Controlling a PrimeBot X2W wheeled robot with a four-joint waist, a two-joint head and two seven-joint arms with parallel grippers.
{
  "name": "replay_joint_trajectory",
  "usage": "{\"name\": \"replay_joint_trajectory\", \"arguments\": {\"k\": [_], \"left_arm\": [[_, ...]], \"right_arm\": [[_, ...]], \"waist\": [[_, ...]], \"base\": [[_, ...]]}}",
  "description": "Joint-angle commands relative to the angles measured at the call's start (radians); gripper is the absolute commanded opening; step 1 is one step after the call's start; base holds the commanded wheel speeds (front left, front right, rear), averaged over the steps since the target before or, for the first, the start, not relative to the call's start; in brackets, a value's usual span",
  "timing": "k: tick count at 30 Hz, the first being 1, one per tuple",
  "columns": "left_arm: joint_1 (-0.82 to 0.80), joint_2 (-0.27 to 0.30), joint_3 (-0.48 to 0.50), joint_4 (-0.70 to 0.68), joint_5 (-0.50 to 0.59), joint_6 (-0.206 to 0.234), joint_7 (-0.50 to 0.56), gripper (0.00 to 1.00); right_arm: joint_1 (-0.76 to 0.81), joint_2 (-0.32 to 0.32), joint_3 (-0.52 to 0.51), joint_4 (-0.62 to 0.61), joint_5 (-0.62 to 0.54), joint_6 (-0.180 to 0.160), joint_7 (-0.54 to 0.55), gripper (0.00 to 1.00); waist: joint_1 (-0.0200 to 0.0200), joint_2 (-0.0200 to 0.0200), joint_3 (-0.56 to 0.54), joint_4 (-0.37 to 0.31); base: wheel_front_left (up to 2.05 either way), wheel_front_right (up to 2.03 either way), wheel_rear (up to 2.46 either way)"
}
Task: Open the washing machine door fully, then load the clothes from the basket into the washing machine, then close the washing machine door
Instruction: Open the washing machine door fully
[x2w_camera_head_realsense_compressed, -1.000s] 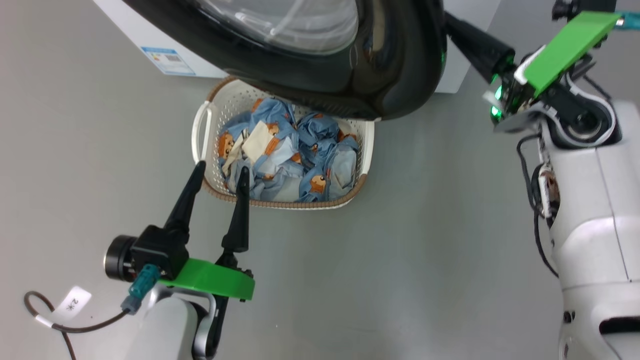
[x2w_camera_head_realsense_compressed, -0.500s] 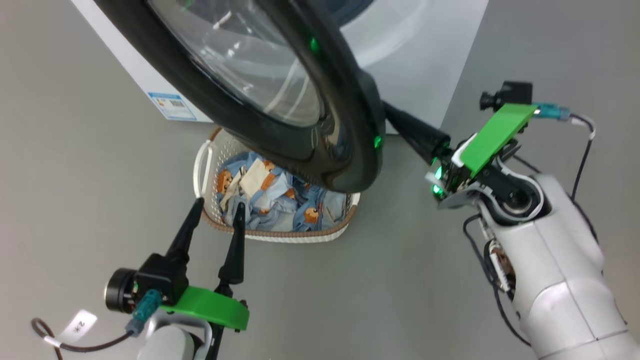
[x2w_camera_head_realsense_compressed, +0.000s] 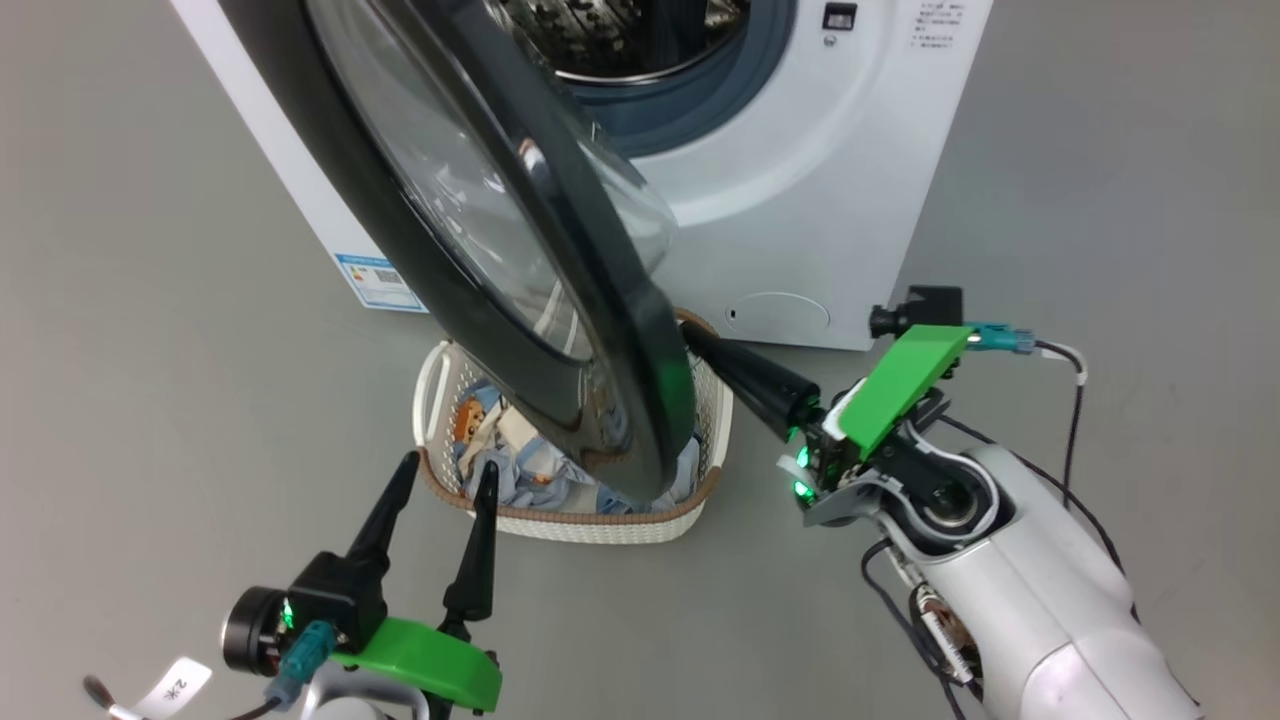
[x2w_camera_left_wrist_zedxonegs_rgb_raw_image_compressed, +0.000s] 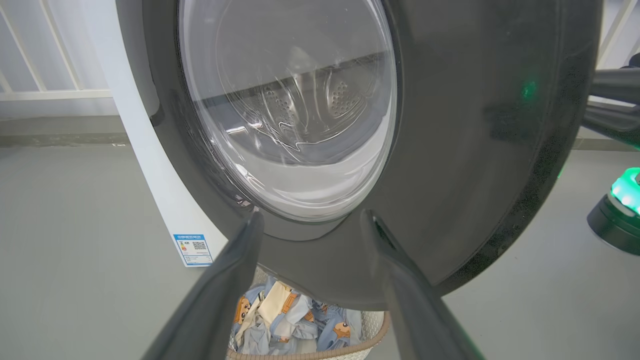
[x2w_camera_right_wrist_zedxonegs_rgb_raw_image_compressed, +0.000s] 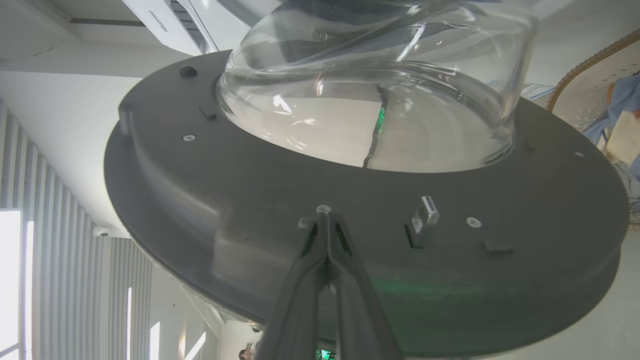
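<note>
**Shoving the door wide before I touch the laundry**

My right jaws are pressed together and hold nothing. Their fingertips (x2w_camera_right_wrist_zedxonegs_rgb_raw_image_compressed: 310, 250) are set against the dark grey inner face of the washing machine door (x2w_camera_head_realsense_compressed: 480, 260), just below the glass bowl (x2w_camera_right_wrist_zedxonegs_rgb_raw_image_compressed: 370, 100). Closed like this they make one stiff point, which suits a door that wants pushing rather than gripping. The door stands partway out from the washing machine (x2w_camera_head_realsense_compressed: 830, 170), its lower edge hanging over the basket (x2w_camera_head_realsense_compressed: 600, 522). I judge the opening step unfinished: the steel drum (x2w_camera_head_realsense_compressed: 640, 40) is exposed, but the door would be in the way of a clean lift from below.

My left jaws are wide apart and empty, their fingers (x2w_camera_head_realsense_compressed: 385, 510) poised in the air well above and short of the basket, ready for the clothes (x2w_camera_head_realsense_compressed: 490, 465). These lie bundled in the basket on the floor (x2w_camera_head_realsense_compressed: 150, 400), right in front of the machine, so the carry to the drum should be short.
</note>
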Motion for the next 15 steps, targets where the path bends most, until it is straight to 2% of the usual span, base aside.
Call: {"name": "replay_joint_trajectory", "arguments": {"k": [1,15], "left_arm": [[0.001,0.019,0.028,-0.016,0.007,-0.006,-0.005,1.00],[0.014,0.019,0.030,-0.007,0.010,-0.006,-0.005,1.00]], "right_arm": [[0.002,0.039,0.035,-0.035,0.012,0.003,-0.008,0.00],[0.014,0.039,0.171,-0.033,0.097,0.003,-0.080,0.00]], "waist": [[-0.0001,-0.0001,-0.020,0.014],[-0.0001,-0.0001,-0.050,0.021]], "base": [[0.00,0.00,0.00],[0.00,0.00,0.00]]}}
